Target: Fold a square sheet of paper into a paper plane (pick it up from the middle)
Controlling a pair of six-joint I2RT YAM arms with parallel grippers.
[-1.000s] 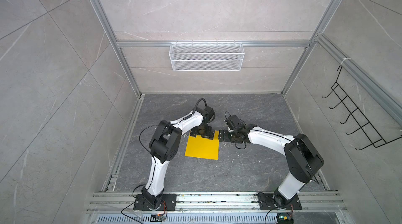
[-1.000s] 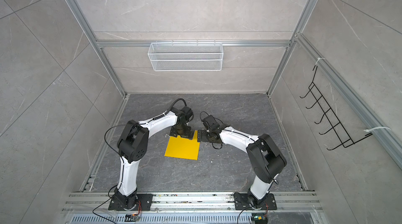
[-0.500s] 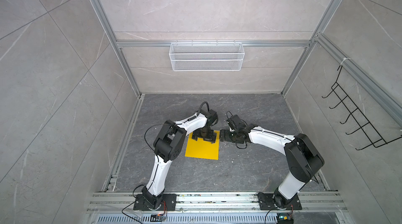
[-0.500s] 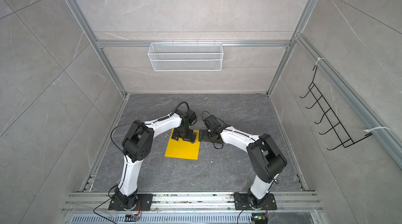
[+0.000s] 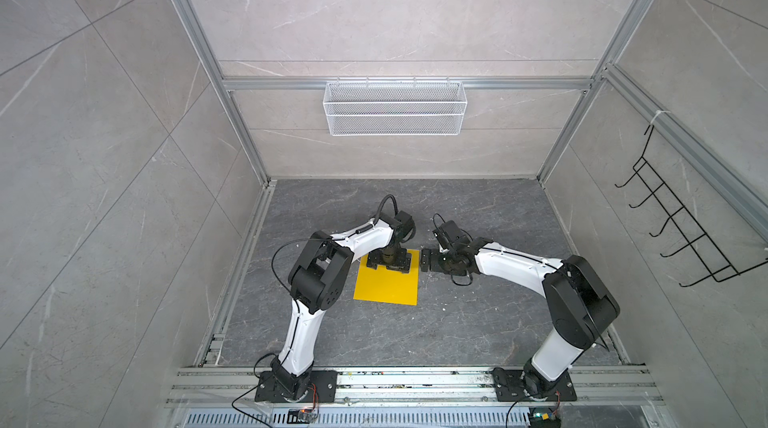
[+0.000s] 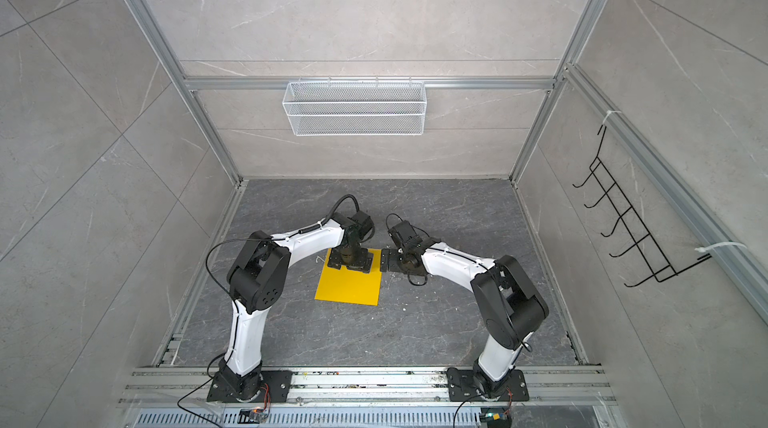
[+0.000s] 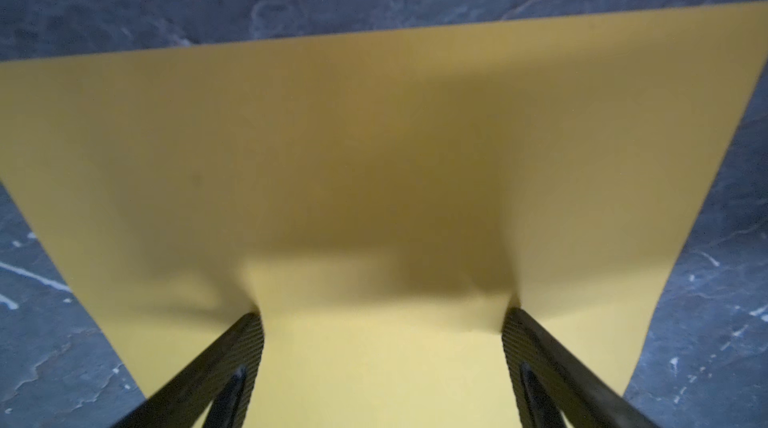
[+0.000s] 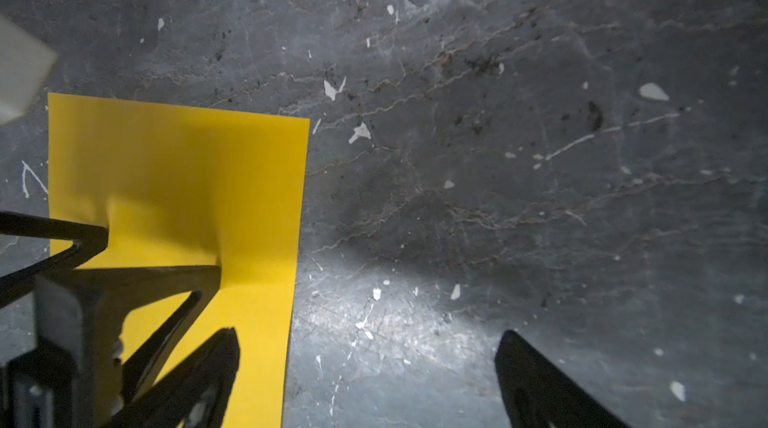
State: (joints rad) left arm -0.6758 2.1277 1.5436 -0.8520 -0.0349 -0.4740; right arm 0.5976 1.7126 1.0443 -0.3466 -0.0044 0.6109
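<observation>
Both arms bent low; left jaws wide, pressing sheet (image 5: 386,288); right jaws wide, empty.

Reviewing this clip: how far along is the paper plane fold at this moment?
Done: nothing folded; the square sheet of paper lies unfolded, no crease visible. In hand: the left gripper, jaws wide, presses its fingertips onto the sheet, which lies flat between them; the right gripper hangs open beside its edge. Left: the lift and every fold.

White wire basket (image 5: 395,107), black hook rack (image 5: 688,222), grey stone floor (image 5: 478,322)
</observation>
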